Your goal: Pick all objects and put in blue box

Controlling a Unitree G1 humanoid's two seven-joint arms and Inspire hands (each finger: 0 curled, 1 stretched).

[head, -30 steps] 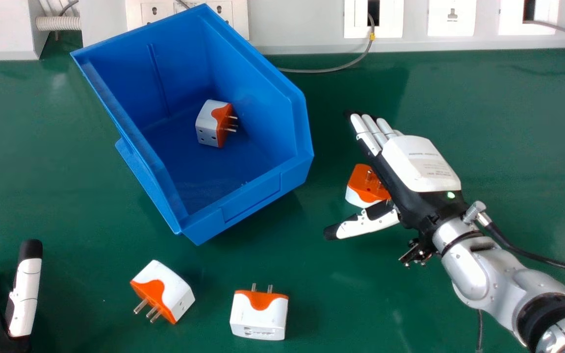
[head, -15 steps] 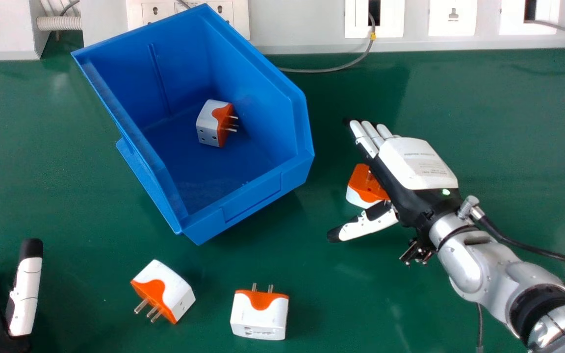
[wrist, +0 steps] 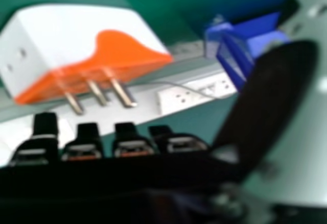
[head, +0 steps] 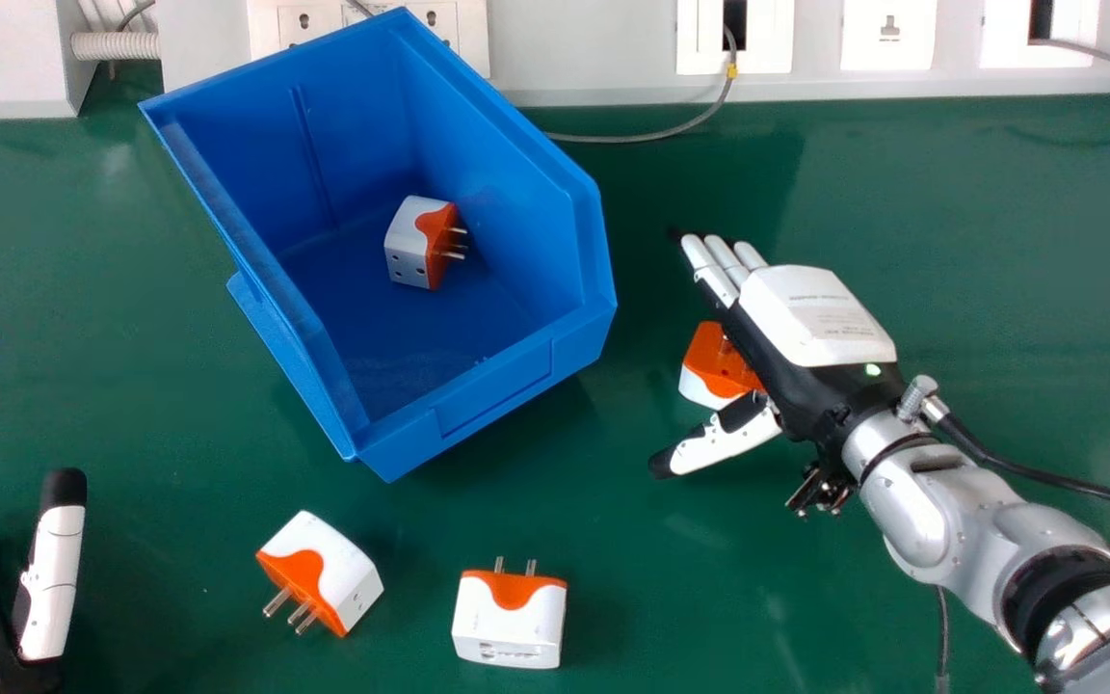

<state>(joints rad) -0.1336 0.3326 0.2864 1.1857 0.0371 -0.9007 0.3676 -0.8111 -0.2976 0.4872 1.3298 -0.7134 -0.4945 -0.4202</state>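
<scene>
Right hand point(head: 815, 313): set wide, fingers straight and thumb spread away from them. A plug point(head: 717, 359) rests on the table point(head: 160, 386) between thumb and fingers, partly covered by the hand. Contact cannot be determined. In the right hand view the plug's orange face and metal pins are turned toward the fingertips.

Box point(head: 492, 393): on the table, to the left of the right hand and apart from it. Boxed plug point(head: 409, 241): lying on the floor of the box.

Middle plug point(head: 509, 622) and left plug point(head: 348, 575): on the table, left of the right hand and nearer the robot, apart from each other.

Left hand point(head: 54, 578): left of the left plug, fingers straight, holding nothing.
</scene>
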